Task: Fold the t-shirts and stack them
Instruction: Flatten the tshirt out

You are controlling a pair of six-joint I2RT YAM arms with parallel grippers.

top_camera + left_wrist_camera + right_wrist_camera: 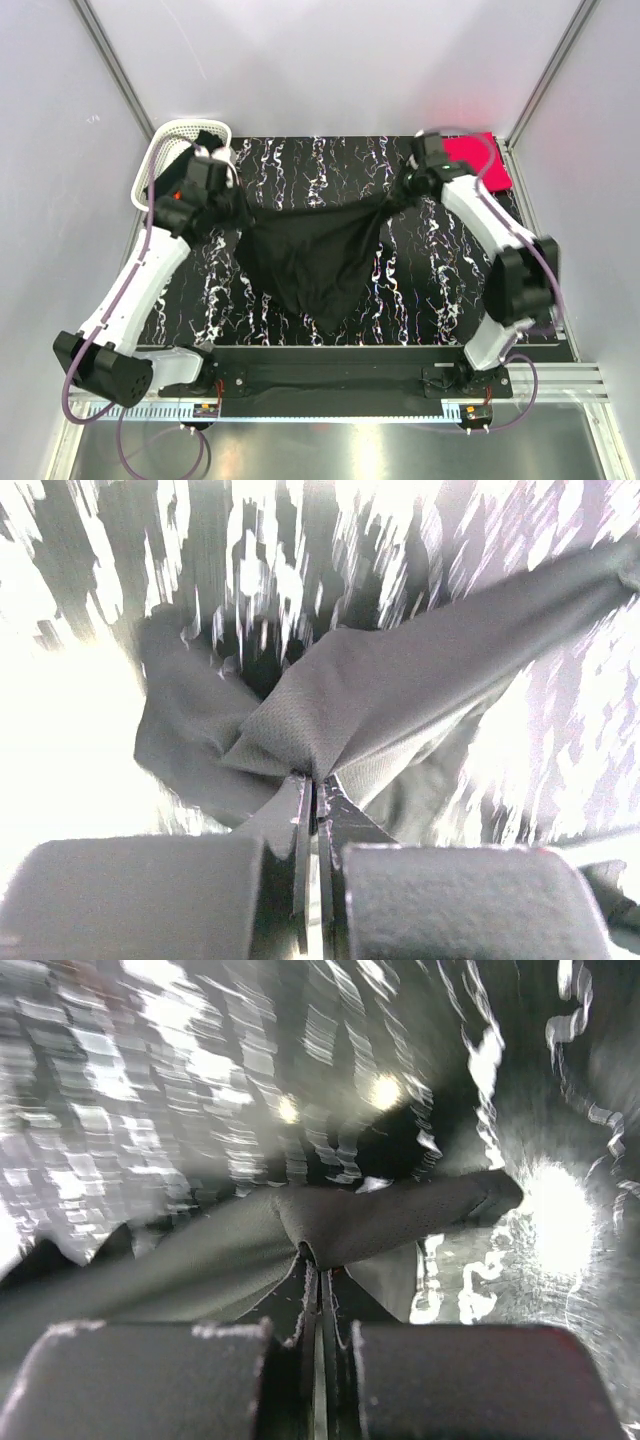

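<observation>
Grippers (pixel 315 782) (pixel 320 1268) tight on blk tee (pixel 310 260)

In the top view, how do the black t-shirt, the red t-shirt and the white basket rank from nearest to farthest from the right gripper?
1. Black t-shirt, held in the right gripper.
2. Red t-shirt, far right corner.
3. White basket, far left corner.

Matt, soft cloth: black t-shirt (pixel 310 265), its fine knit grain visible at the left hand (pixel 314 785); pinkish-red t-shirt (pixel 480 160). Smooth, glossy surface throwing glare, black with white marbling: bench (pixel 420 290). White lattice plastic: basket (pixel 190 127). Smooth white plastic: arm casings (pixel 140 290). Bare metal: near rail (pixel 570 378).
</observation>
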